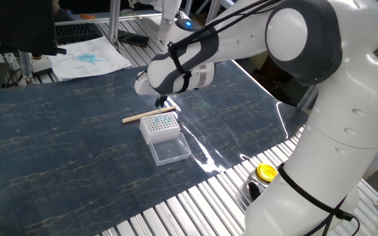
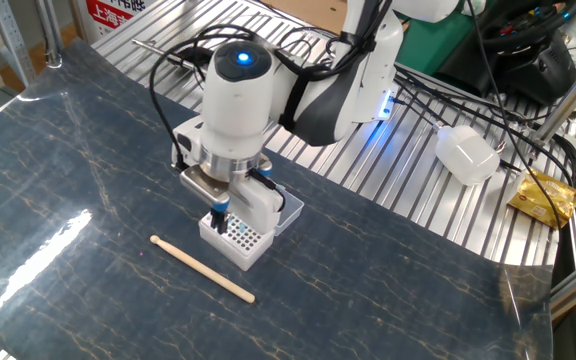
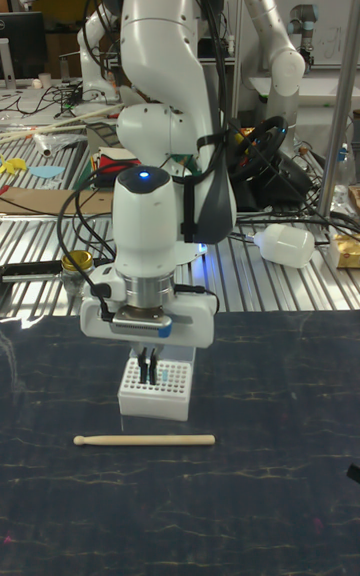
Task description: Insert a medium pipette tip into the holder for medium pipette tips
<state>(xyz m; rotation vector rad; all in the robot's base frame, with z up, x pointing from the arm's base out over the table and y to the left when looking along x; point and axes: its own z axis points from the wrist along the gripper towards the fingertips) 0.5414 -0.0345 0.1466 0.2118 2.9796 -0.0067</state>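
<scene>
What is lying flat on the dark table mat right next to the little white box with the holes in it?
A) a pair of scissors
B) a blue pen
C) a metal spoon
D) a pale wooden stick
D: a pale wooden stick lies flat on the mat just beside the white holder, which is under the robot's fingers.

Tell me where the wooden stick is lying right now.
The wooden stick lies flat on the dark mat just in front of the white holder in the tall fixed view, apart from it, with the gripper above the holder's grid.
</scene>
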